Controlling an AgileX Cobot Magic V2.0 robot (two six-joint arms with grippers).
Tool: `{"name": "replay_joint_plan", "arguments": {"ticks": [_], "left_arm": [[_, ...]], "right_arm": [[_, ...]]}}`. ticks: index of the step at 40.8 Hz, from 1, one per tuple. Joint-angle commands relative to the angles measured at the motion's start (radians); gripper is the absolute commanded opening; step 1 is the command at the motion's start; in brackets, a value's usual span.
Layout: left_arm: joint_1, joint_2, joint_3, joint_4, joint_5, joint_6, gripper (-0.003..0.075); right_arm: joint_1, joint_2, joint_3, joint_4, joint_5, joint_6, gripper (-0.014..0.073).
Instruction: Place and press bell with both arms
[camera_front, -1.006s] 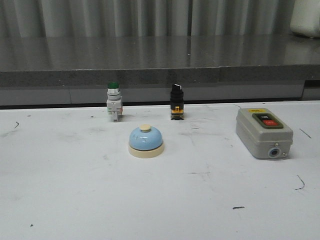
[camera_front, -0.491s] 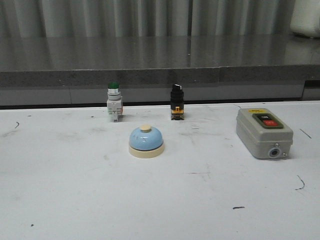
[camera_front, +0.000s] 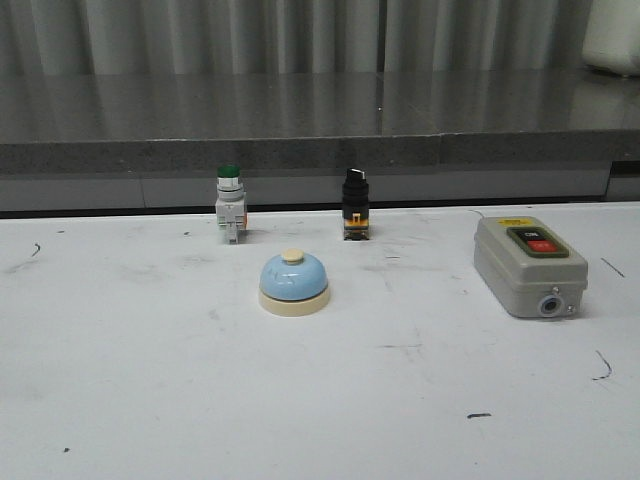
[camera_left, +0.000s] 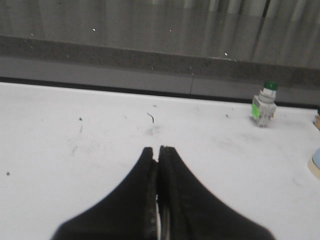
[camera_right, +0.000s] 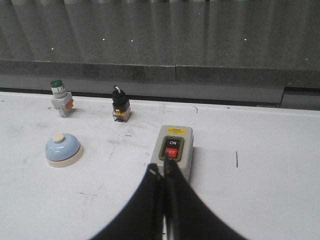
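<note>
The light-blue bell with a cream base and cream button stands upright on the white table, near the middle. It also shows in the right wrist view, and its edge shows in the left wrist view. No arm shows in the front view. My left gripper is shut and empty over bare table, well to the left of the bell. My right gripper is shut and empty, raised and pointing toward the grey switch box, to the right of the bell.
A green-capped pushbutton and a black selector switch stand behind the bell near the table's far edge. The grey switch box lies at the right. A dark raised ledge runs behind the table.
The whole front view has shifted very slightly to the right and down; the objects themselves keep their places on the table.
</note>
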Motion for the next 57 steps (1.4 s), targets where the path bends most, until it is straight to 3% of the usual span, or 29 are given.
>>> {"name": "replay_joint_plan", "arguments": {"ticks": [1,44,49,57], "left_arm": [[0.022,-0.017,0.024,-0.015,-0.1,-0.009,-0.002],[0.027,-0.015,0.024,-0.015,-0.105,-0.009,-0.002],[0.027,-0.015,0.024,-0.015,-0.105,-0.009,-0.002],[0.027,-0.015,0.024,-0.015,-0.105,-0.009,-0.002]], "right_arm": [[-0.008,0.007,-0.026,-0.004,-0.076,-0.003,-0.0067],[-0.008,0.007,-0.025,-0.004,-0.076,-0.003,-0.0067],[-0.012,0.001,0.011,-0.066,-0.132,-0.051,-0.0067],[-0.125,-0.081,0.155,-0.085,-0.21,-0.066,-0.0067]]}}
